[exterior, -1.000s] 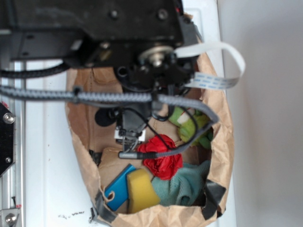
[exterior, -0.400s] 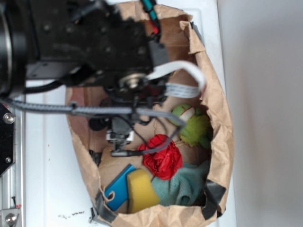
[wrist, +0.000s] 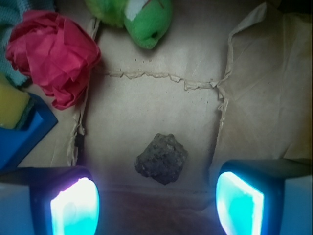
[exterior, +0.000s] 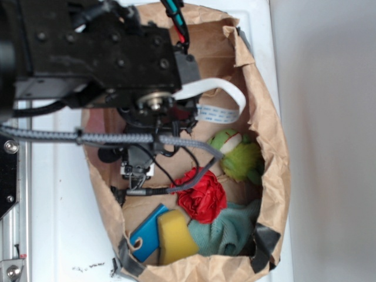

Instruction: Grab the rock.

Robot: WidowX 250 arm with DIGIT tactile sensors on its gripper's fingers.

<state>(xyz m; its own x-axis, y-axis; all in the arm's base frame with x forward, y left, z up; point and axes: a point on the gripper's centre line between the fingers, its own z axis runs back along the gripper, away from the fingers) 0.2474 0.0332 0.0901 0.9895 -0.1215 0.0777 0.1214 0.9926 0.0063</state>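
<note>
The rock (wrist: 162, 158) is a small rough dark grey lump lying on the brown paper floor of the bag in the wrist view. My gripper (wrist: 156, 200) is open, its glowing pads (wrist: 73, 205) standing wide apart on either side. The rock lies between them, just ahead of the tips, and nothing touches it. In the exterior view the arm and the gripper (exterior: 137, 170) hang over the left half of the bag, hiding the rock.
Around the rock lie a red fabric flower (wrist: 51, 56), a green frog plush (wrist: 134, 14), a blue block (wrist: 19, 134) and a yellow sponge (exterior: 175, 235). A teal cloth (exterior: 229, 229) fills one corner. The paper bag's walls (exterior: 276, 176) enclose everything.
In the exterior view the arm has shifted left over the bag, and the frog plush and flower are now less covered. Nothing in the bag has moved.
</note>
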